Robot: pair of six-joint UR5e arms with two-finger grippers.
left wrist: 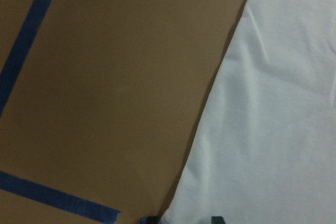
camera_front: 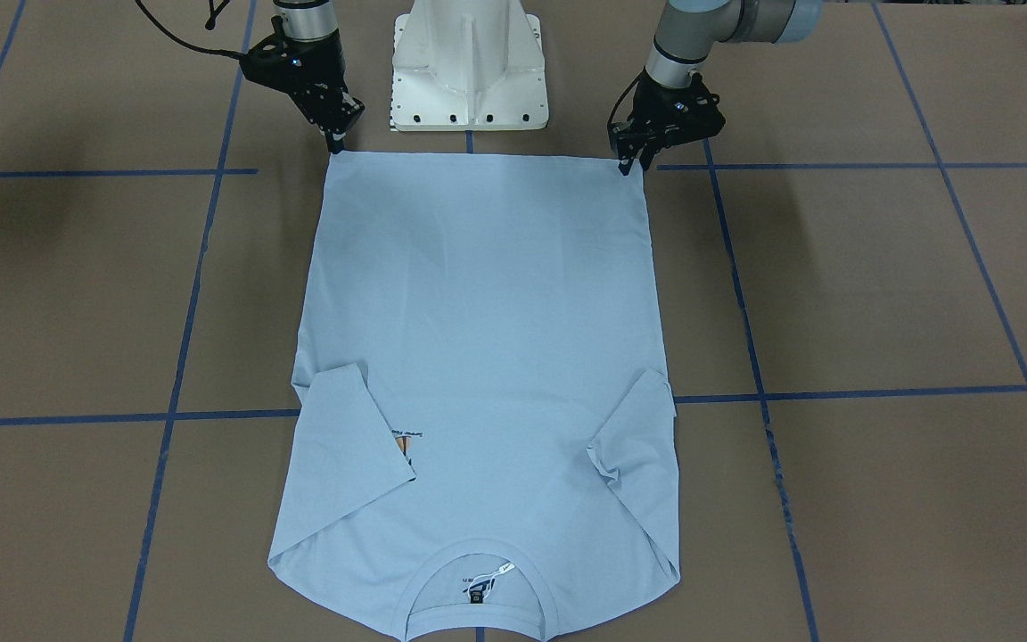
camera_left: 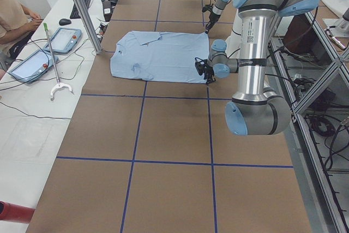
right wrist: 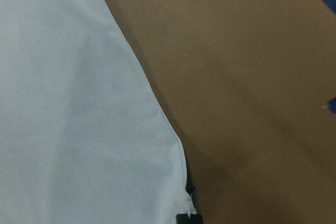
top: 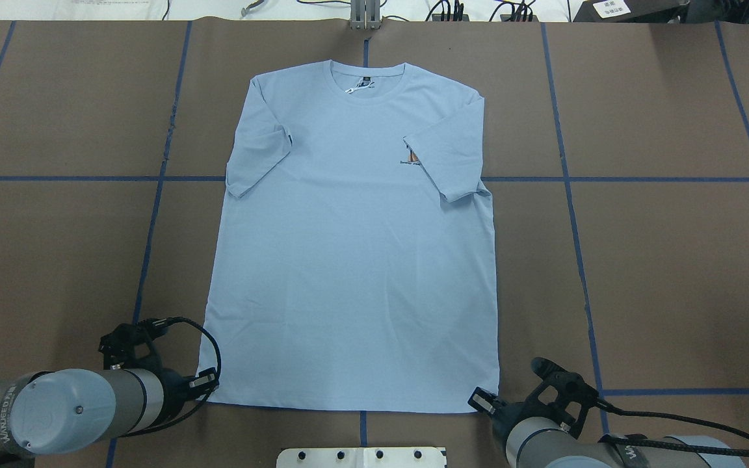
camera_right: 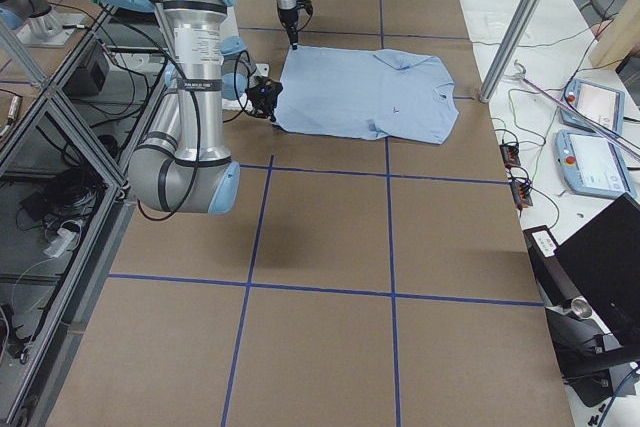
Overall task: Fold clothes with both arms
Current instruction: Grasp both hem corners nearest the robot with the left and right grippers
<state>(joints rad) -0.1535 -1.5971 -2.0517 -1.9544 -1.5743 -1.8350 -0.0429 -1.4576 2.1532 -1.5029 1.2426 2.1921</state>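
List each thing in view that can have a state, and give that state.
T-shirt: spread flat, front up, both sleeves folded inward.
Chest print: partly covered by a sleeve.
Left gripper: down at one hem corner; about half open; closing or not unclear.
Right gripper: down at the other hem corner; shut.

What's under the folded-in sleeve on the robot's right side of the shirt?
The sleeve lies on the T-shirt front, covering part of the chest print; only an orange-and-dark sliver shows at its edge. The rest is hidden.

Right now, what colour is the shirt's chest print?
Orange and black; the chest print shows best in the overhead view.
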